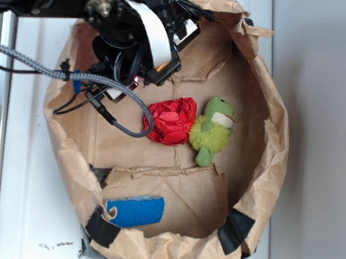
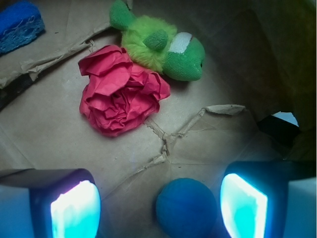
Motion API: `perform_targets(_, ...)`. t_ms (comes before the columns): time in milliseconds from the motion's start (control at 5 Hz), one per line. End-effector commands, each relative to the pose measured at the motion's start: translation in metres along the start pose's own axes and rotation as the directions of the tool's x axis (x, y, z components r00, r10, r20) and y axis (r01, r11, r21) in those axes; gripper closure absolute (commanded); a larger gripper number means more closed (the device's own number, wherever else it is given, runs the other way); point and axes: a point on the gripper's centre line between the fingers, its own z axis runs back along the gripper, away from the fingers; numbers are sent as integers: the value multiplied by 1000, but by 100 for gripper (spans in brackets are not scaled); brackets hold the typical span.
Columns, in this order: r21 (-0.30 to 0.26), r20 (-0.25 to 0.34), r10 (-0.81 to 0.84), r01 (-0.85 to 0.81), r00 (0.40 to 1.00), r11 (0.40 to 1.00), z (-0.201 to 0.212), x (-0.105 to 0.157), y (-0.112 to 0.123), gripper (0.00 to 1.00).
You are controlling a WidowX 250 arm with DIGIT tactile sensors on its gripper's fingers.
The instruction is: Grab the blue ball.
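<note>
Jaws spread wide, the gripper (image 2: 158, 208) straddles the ball (image 2: 186, 208), which sits nearer the right finger on creased brown paper (image 2: 49, 134). Beyond lie a red wad (image 2: 121, 89), a green plush (image 2: 163, 47), then a blue sponge (image 2: 19, 25) far left.

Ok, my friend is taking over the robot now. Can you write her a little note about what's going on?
Gripper: open, holding nothing, low inside the paper bag.
Blue ball: on the bag floor between the two fingers, closer to the one on the right of the wrist view, not pinched yet.
Nearby: red paper wad, green plush toy and blue sponge block, all apart from the ball.
Done: lined up over the ball.
Left: close on it and lift.
</note>
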Motion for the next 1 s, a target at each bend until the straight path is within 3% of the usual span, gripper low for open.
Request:
perform_targets(0, 86, -42, 0, 4, 999, 996, 5, -3, 12, 0)
perform_targets(400, 79, -88, -40, 47, 995, 996, 0, -23, 20, 0)
perform_targets(800, 124, -75, -47, 56, 996, 991, -30, -25, 25, 0)
